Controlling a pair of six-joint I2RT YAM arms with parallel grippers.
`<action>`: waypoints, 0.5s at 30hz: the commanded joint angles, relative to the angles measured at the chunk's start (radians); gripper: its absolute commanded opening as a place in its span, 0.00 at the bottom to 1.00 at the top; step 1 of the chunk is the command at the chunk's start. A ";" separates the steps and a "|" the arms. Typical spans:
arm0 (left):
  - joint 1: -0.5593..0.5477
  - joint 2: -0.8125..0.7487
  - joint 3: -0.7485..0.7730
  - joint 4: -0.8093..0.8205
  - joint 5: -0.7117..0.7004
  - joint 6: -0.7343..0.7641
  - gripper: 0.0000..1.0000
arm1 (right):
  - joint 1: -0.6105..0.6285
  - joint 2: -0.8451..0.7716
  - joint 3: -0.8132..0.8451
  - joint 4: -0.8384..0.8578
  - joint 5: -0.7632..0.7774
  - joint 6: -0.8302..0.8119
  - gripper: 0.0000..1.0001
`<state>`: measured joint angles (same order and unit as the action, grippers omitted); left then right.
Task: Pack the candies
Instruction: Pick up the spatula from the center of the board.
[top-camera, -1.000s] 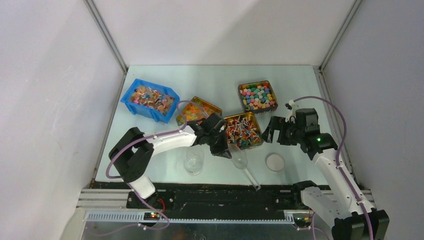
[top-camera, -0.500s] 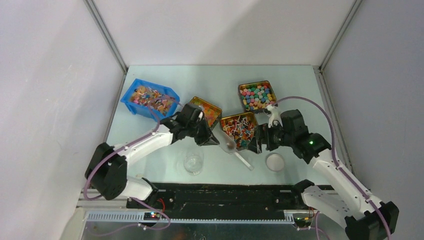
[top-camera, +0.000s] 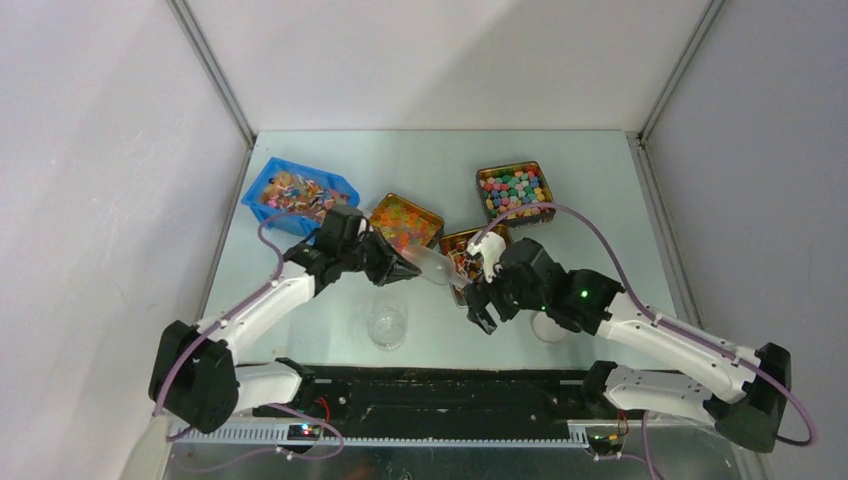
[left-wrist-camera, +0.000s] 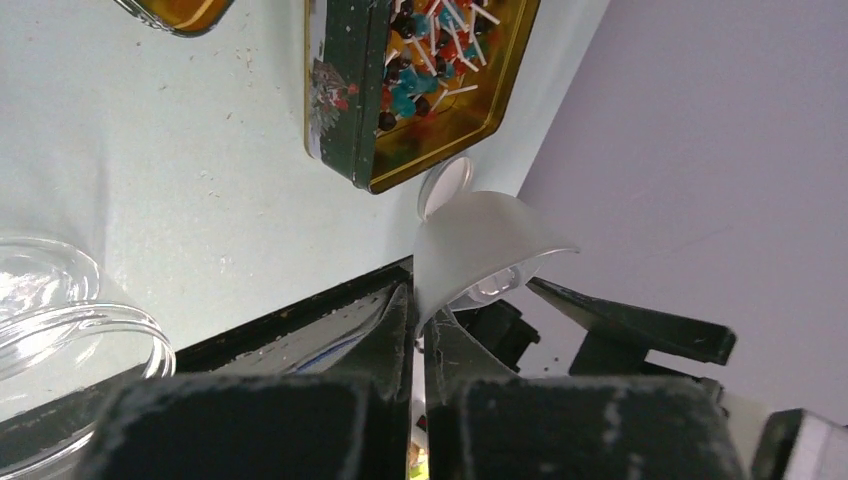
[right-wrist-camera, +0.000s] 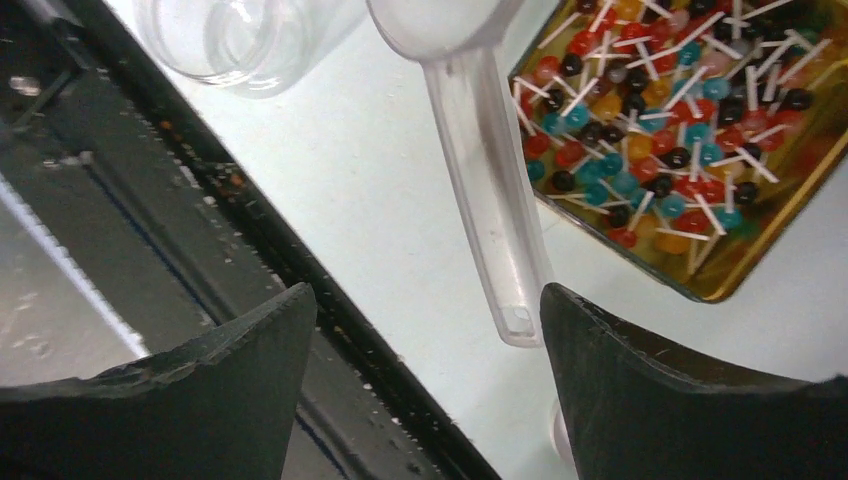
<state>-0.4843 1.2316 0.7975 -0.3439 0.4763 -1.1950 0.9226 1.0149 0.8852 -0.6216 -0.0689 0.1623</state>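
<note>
Just now the right pincer (right-wrist-camera: 425, 305), jaws wide, has been swung astride the scoop (right-wrist-camera: 490, 200) clamped in the left pincer (left-wrist-camera: 418, 335); a handover is expected, candies (right-wrist-camera: 660, 120) being left in their tin (right-wrist-camera: 765, 268).

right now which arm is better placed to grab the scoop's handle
Right. The right fingers stand open on either side of the scoop handle; the left fingers are shut on the scoop bowl.
</note>
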 joint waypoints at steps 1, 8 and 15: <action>0.049 -0.068 -0.013 0.034 0.090 -0.037 0.00 | 0.077 0.015 0.052 -0.013 0.253 -0.042 0.84; 0.085 -0.111 -0.030 -0.021 0.114 -0.005 0.00 | 0.136 0.005 0.052 -0.027 0.371 -0.076 0.80; 0.090 -0.128 -0.033 -0.027 0.130 0.002 0.00 | 0.151 0.014 0.040 -0.017 0.389 -0.113 0.76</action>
<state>-0.4007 1.1374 0.7647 -0.3698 0.5549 -1.2041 1.0615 1.0321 0.8932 -0.6556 0.2756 0.0891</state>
